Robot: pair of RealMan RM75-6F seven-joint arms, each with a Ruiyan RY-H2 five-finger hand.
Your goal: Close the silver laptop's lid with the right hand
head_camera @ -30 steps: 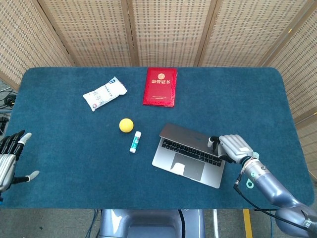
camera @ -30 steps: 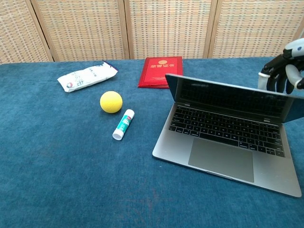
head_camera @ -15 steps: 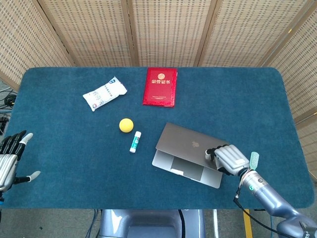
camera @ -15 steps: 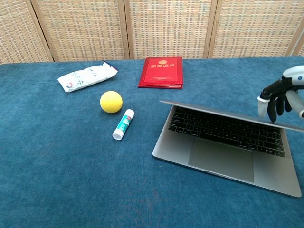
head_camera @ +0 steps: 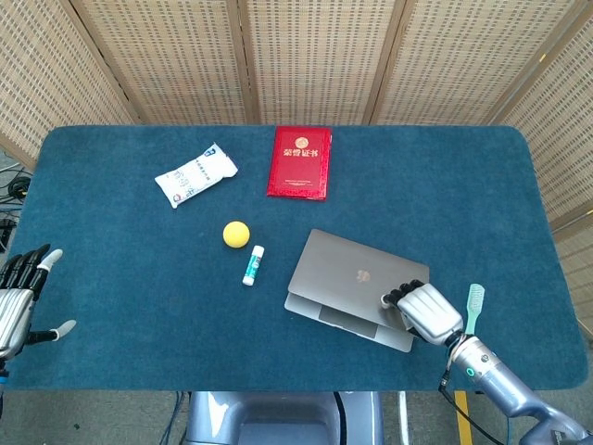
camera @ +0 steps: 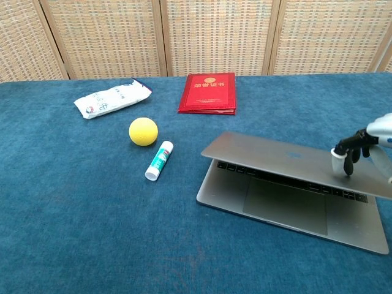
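The silver laptop lies right of centre on the blue table, its lid tipped low over the keyboard with a narrow gap still showing at the front. My right hand presses its fingertips down on the lid's right part, holding nothing. At the table's left edge my left hand stays with its fingers spread and empty, seen only in the head view.
A yellow ball and a glue stick lie left of the laptop. A red booklet and a white packet sit farther back. A green comb lies right of the laptop.
The right hand has pushed the lid from upright down to nearly flat, moving toward the table's near edge with it. The left hand has not moved.
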